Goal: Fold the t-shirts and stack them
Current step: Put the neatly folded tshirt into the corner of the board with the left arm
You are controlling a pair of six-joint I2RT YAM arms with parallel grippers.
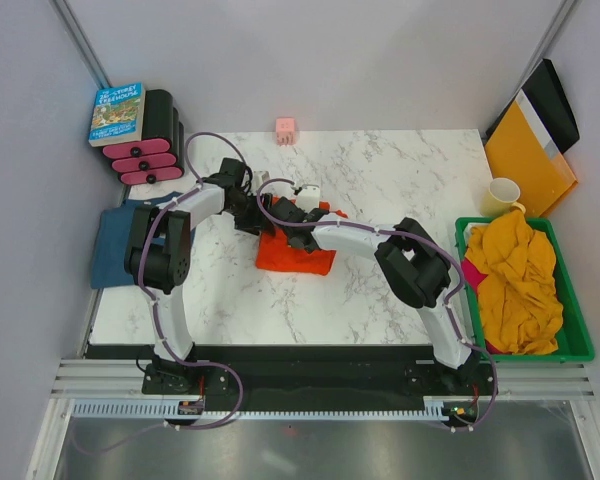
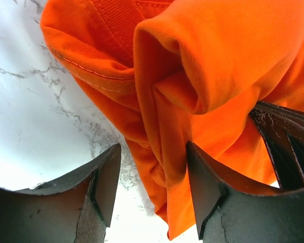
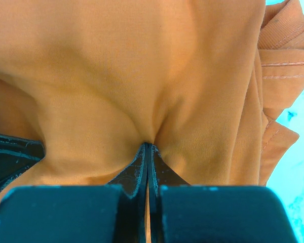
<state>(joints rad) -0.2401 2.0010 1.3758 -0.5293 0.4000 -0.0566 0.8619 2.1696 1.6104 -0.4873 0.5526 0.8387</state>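
Top external: the orange-red t-shirt (image 1: 295,255) lies bunched on the desk (image 1: 380,170). The left gripper (image 1: 252,216) is at its far left corner and the right gripper (image 1: 286,210) over its middle. A dark teal t-shirt (image 1: 110,245) lies well to its left, a mustard-yellow t-shirt (image 1: 515,280) well to its right.

Left wrist: the fingers (image 2: 101,187) stand apart, with a rolled fold of the orange-red t-shirt hanging between them and touching one.

Right wrist: the fingers (image 3: 142,167) are pressed together, pinching a pucker of that shirt.
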